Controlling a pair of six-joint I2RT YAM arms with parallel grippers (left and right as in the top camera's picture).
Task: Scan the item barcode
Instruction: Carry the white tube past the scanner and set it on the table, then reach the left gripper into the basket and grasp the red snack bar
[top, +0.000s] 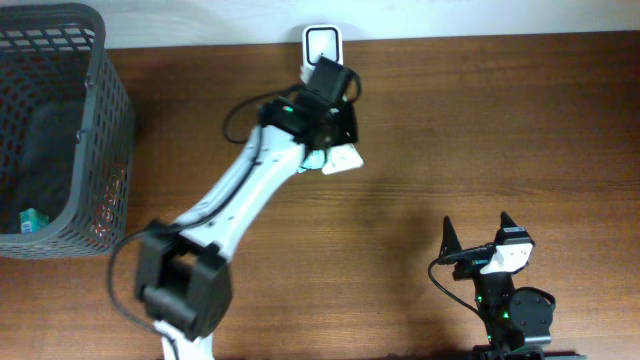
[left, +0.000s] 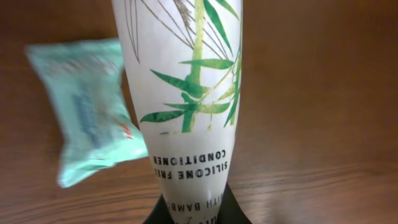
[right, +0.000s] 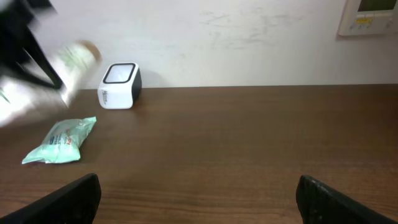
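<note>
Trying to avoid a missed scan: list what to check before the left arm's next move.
1. Left gripper shut on the conditioner tube: ok.
2. Barcode turned to the scanner: cannot tell, none shows.
3. Tube close to the scanner: ok.
4. Wipes packet lying apart from the scanner: ok.
5. Right gripper open, far from the tube: ok.

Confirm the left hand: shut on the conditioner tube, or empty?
Shut on the conditioner tube. The left wrist view shows the tube clamped in the left hand, raised above the table.
</note>
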